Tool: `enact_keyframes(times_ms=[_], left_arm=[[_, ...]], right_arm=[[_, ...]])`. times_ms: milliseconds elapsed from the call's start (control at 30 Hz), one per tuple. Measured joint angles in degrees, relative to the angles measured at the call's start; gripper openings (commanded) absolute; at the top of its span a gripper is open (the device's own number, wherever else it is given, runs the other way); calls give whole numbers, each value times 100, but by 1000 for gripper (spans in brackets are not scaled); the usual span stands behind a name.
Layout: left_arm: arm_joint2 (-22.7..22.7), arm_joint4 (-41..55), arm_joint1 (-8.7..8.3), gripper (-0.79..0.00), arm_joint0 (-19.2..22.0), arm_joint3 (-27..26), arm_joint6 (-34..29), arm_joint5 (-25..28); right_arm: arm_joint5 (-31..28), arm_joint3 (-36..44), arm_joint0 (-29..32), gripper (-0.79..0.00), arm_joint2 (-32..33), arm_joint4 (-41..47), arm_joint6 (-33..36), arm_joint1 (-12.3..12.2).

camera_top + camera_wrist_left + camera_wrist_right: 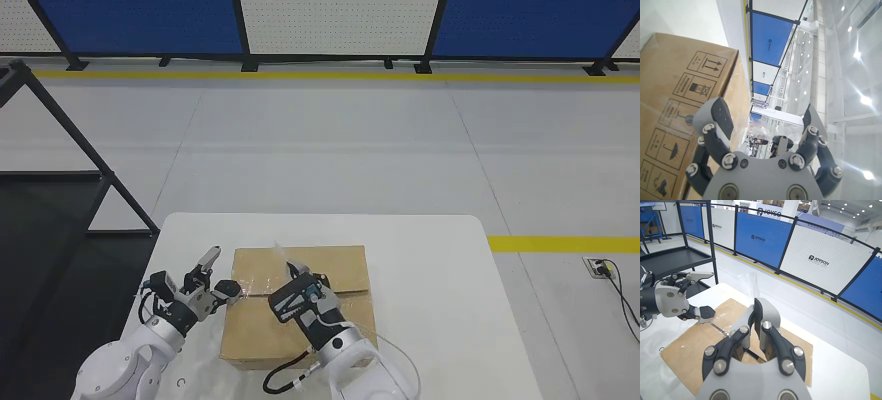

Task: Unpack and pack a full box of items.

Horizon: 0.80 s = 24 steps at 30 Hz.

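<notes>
Pinching a clear tape strip with the right gripper, jaws closed on it, we hold it raised above the box top. The box sits shut on the white table, on the robot's side. Our left gripper is spread wide at the box's left edge, one finger resting on the top by the taped seam.

And there's the left pincer: pale grey body, black linkages, silver screws, dimpled black rubber pads. Right pincer, same build. Behind it, a glossy white arm with a black cable looping alongside.
</notes>
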State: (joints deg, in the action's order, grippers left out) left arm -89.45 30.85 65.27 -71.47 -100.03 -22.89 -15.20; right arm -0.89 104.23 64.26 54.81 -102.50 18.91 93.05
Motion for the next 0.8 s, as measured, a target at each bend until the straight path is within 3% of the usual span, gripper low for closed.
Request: enact_keyframes(times_ms=[300,800], left_arm=[[-59,22,-14,0,23,19,-66,-32],[-37,9,-24,0,90,131,-89,-55]], right_arm=[[-2,0,7,-785,2,-5,-8,-1],[309,-53,66,-785,-223,408,-765,74]])
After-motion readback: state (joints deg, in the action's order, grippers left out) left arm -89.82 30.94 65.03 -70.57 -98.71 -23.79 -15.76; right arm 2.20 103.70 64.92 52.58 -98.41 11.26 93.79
